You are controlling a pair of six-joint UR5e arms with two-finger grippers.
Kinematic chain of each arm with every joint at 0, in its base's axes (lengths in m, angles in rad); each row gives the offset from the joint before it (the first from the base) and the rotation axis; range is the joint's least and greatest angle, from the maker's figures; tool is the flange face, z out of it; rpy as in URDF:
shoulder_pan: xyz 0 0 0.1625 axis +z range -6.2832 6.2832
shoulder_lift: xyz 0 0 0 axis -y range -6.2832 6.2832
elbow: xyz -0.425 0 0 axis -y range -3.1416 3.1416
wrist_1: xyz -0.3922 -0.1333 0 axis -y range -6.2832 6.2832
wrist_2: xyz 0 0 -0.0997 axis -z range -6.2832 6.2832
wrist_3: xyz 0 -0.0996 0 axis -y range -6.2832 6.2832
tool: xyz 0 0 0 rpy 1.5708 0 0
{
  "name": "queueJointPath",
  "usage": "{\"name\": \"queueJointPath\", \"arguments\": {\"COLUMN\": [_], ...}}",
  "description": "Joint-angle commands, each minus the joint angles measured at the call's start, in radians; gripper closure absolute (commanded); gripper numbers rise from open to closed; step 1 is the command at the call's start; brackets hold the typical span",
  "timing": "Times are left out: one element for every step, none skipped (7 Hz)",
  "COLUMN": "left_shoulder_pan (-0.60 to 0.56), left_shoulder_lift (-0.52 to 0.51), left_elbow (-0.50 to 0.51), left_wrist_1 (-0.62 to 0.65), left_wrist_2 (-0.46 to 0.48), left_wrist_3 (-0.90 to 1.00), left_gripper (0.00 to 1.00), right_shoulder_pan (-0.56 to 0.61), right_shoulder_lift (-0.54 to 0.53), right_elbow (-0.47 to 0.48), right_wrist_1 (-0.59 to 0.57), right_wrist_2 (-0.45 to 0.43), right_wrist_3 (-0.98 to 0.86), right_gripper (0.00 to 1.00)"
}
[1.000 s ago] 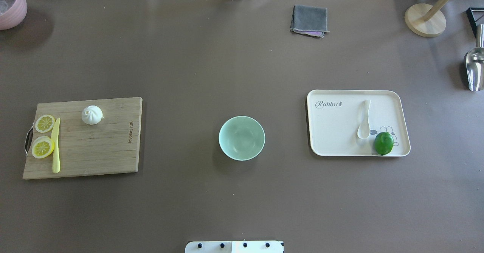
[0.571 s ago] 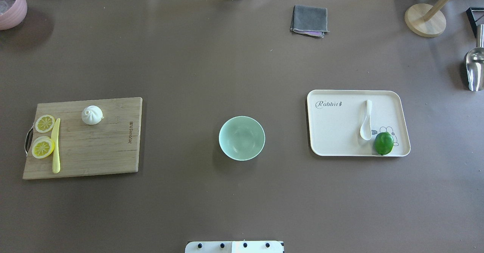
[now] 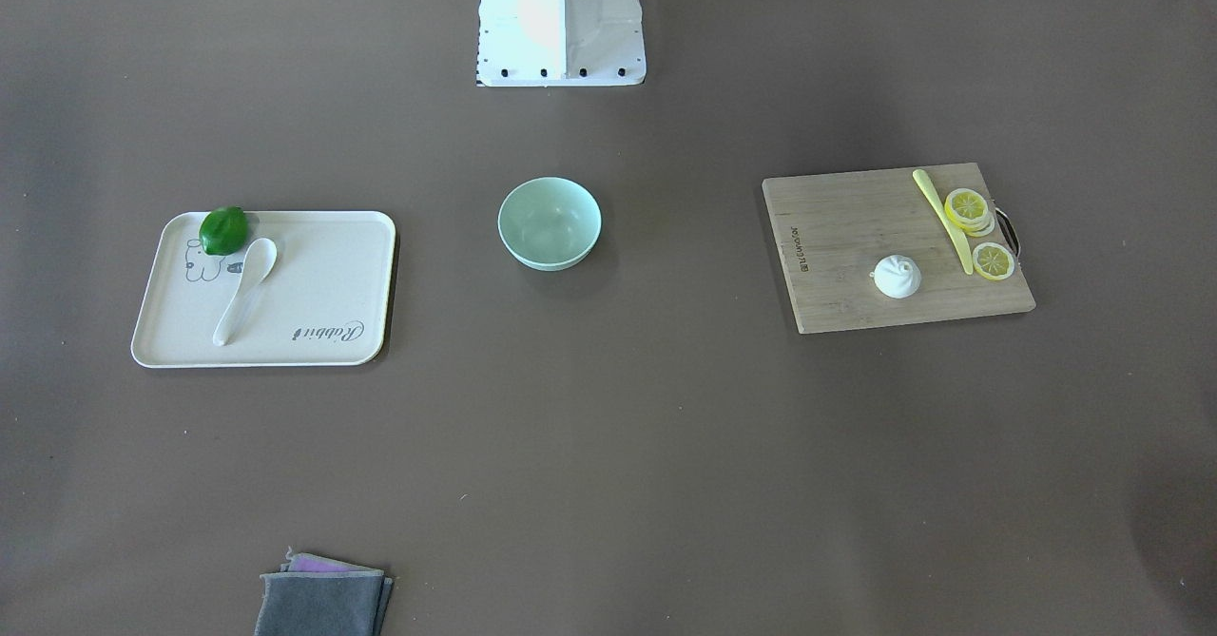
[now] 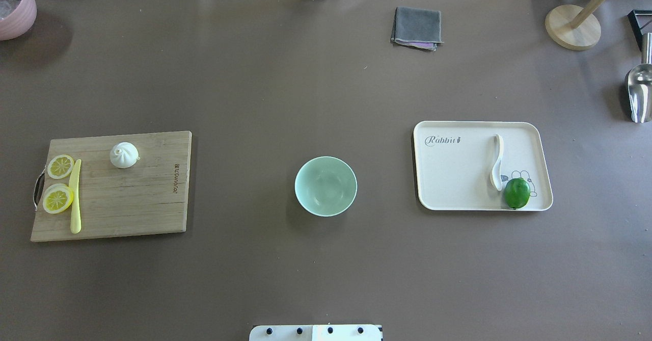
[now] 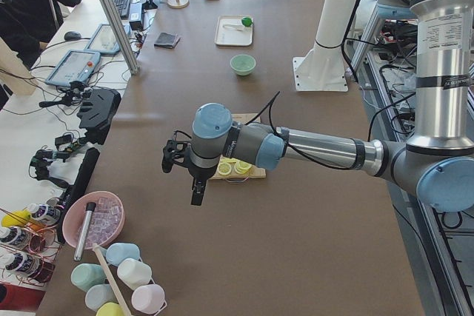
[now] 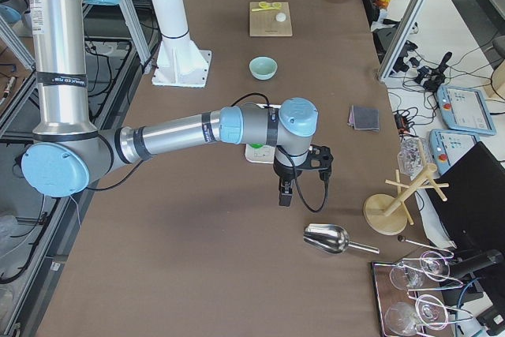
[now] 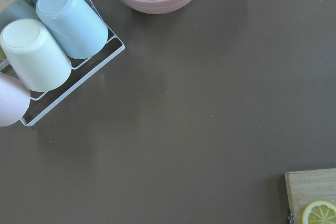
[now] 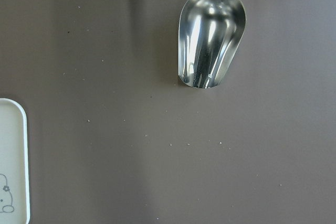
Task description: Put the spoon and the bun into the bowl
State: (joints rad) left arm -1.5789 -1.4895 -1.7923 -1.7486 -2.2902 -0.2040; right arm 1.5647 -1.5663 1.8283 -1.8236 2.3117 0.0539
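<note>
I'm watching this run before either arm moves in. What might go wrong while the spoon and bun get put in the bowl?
1. The spoon lies right beside the lime on the tray. A grasp near its scoop may set the lime rolling.
2. The bun is round, so it may slip out of a pinch.
3. The bowl stands unsecured, and a spoon dropped on its rim might tip it.

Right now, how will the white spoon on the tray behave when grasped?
The spoon looks glossy and rigid, so probably slippery. Its curved scoop may rock on the tray. The lime beside it could roll if nudged.
</note>
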Motion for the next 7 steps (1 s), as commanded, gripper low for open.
{"name": "queueJointPath", "arguments": {"left_shoulder_pan": [0.002,0.0,0.0,0.0,0.002,0.005,0.032], "left_shoulder_lift": [0.0,0.0,0.0,0.0,-0.011,-0.033,-0.093], "left_elbow": [-0.002,-0.001,-0.002,-0.005,-0.01,-0.009,-0.001], "left_wrist_1": [-0.006,-0.008,-0.008,-0.008,-0.009,-0.025,-0.066], "left_wrist_2": [0.0,0.0,0.0,-0.002,-0.002,-0.006,-0.04], "left_wrist_3": [0.0,0.0,0.0,0.0,0.0,0.002,0.0], "left_gripper": [0.02,0.02,0.02,0.02,0.02,0.02,0.02], "right_shoulder_pan": [0.0,0.0,-0.002,-0.002,-0.002,-0.015,-0.05], "right_shoulder_lift": [0.0,0.002,0.005,0.005,0.005,0.011,0.015], "right_elbow": [0.019,0.016,0.016,0.017,0.019,0.01,0.008], "right_wrist_1": [0.001,0.003,0.003,0.003,0.042,0.137,0.253], "right_wrist_2": [0.008,0.002,0.0,0.003,0.008,0.012,0.005], "right_wrist_3": [0.02,0.018,0.018,0.02,0.018,0.018,0.018], "right_gripper": [0.0,0.0,0.0,0.0,0.0,0.0,0.0]}}
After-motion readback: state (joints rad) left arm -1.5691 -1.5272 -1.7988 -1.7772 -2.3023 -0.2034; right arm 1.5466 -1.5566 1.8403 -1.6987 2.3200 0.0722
